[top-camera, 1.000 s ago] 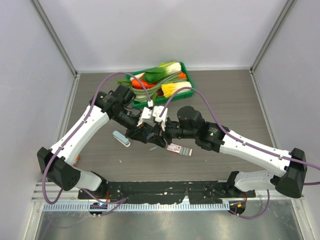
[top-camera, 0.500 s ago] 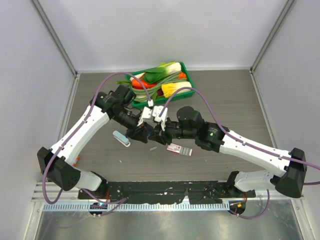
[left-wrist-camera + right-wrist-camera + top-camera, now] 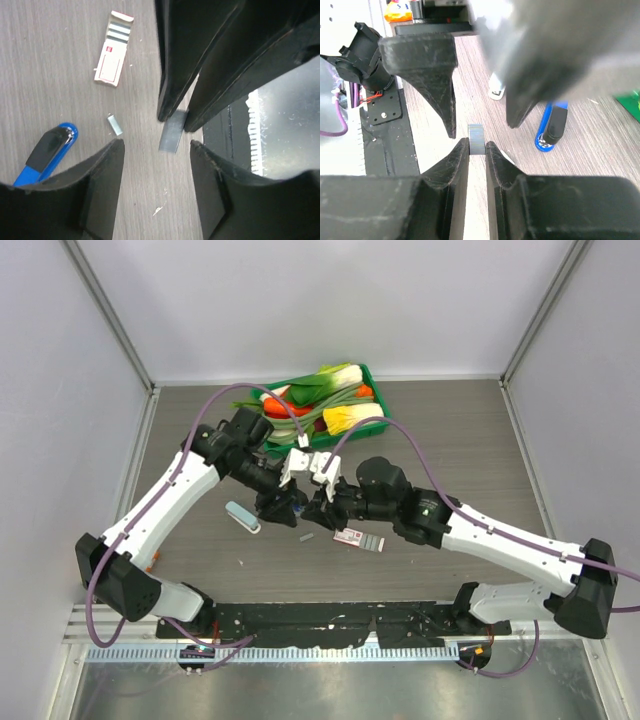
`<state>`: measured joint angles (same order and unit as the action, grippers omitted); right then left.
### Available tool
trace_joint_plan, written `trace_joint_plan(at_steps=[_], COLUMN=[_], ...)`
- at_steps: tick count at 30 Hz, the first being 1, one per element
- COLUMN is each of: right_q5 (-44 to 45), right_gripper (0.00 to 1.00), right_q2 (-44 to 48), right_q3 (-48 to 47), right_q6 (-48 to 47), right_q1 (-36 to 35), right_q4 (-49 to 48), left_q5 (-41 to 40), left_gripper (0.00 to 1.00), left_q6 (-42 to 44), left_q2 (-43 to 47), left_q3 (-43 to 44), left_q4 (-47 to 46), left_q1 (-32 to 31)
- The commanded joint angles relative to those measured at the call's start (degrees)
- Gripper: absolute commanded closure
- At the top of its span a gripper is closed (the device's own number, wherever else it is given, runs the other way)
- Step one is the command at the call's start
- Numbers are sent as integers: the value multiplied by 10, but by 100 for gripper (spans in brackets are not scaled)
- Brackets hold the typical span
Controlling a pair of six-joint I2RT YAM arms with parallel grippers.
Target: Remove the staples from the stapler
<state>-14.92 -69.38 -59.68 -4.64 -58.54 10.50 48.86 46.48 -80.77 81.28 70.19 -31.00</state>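
Your right gripper (image 3: 476,145) has its jaws closed on the staples (image 3: 476,133); the short silvery-grey strip is pinched at its near end, and the rest sticks out straight ahead of the tips, lifted off the bench (image 3: 450,440).

Your left gripper (image 3: 156,146) faces it with jaws open and nothing in them; in the left wrist view the staples (image 3: 172,131) hang from the right gripper's black fingers (image 3: 175,75) in the gap between your left jaws, closer to the right-hand one; I cannot tell whether anything touches there.

The stapler (image 3: 46,156) lies flat on the bench outside the left-hand side of your left jaws, its blue rounded end and a black part showing; from the right wrist it (image 3: 552,125) sits ahead of the right jaws and off to their right, well apart from the held strip; from above I cannot make it out under the two wrists.

A second short grey strip (image 3: 115,125) lies loose on the bench just ahead of your left jaws, between the stapler and the staples; a red-and-white box (image 3: 114,64) lies further ahead.

In the top view the two grippers (image 3: 280,506) (image 3: 322,508) meet tip to tip; a teal-and-white oblong (image 3: 242,517) lies beside the left one; a green tray (image 3: 374,390) of vegetables sits beyond both.
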Motion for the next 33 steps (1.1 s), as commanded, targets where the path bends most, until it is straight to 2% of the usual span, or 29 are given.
trace_joint_plan(at_steps=[1,4,7,10,17,19,25,30,33], right_q5=[55,94,151,241,402,439,490,505,516], right_gripper=[86,87,87,88,90,90,92,92,92], right_q2=[41,59,82,101,153,170,213,246,245], right_q3=[32,62,85,105,147,147,121,113,109], right_q6=[26,44,64,100,225,263,357,385,393], right_q1=[-3,-3,1,6,16,16,17,17,16], right_q4=[-9,-8,3,25,84,116,215,259,275], left_q5=[-17,-58,-102,-129,-189,-192,-193,-192,-191], left_gripper=[39,34,18,11,12,16,26,27,22], left_q6=[-56,-72,-82,-96,-109,-116,-173,-184,-183], left_q2=[1,-3,-9,-27,-100,-126,-195,-240,-253], left_q3=[-4,-10,-22,-30,-38,-31,-2,-4,-18], left_q4=[-73,-117,-154,-189,-274,-285,-358,-405,-421], left_q1=[-1,-1,-2,-2,-34,-51,-87,-122,-139])
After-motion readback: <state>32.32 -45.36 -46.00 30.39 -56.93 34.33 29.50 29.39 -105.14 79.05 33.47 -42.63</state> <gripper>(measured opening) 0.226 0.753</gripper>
